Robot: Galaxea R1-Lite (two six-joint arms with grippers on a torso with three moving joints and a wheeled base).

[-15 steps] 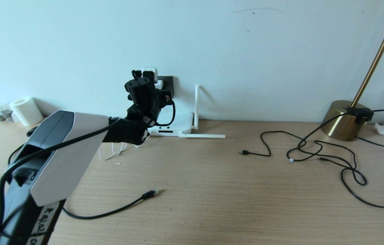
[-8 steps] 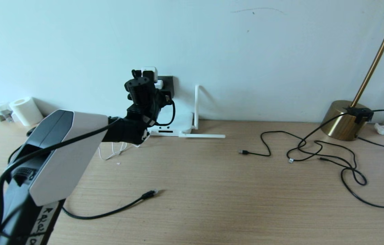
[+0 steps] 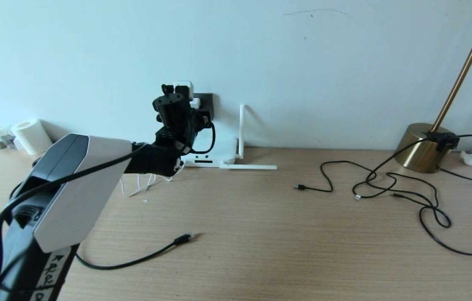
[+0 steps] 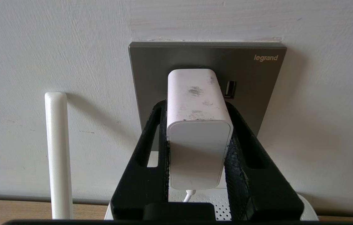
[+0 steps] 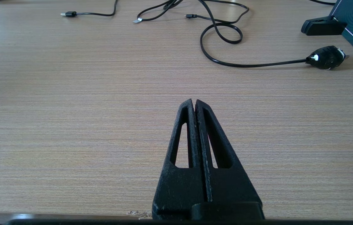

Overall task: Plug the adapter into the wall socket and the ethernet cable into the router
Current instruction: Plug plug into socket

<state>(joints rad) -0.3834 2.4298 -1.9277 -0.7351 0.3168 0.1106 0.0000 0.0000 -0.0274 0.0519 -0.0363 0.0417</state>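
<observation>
Nothing shifted since earlier. Left pincer [image 4: 198,150] pinching adapter [image 4: 199,125] against wall socket [image 4: 207,62], above router [image 3: 213,156]. Best pressed straight in before letting go. Right pincer [image 5: 194,104] pressed together over bench [image 5: 70,109]. Ethernet cable [image 3: 183,238] lying unplugged.

The wall socket [image 4: 207,59] was crowded — an upright antenna [image 3: 241,130] stood beside it, the router [image 3: 213,158] beneath. Mid-counter [image 3: 261,251] lay open; black cables [image 3: 403,196] sprawled rightward.

A white adapter [image 4: 199,125] sits pressed against the dark grey wall socket [image 4: 251,81]. The white router [image 3: 219,156] stands at the desk's back edge. The black ethernet cable [image 3: 152,255] lies loose near the front.
</observation>
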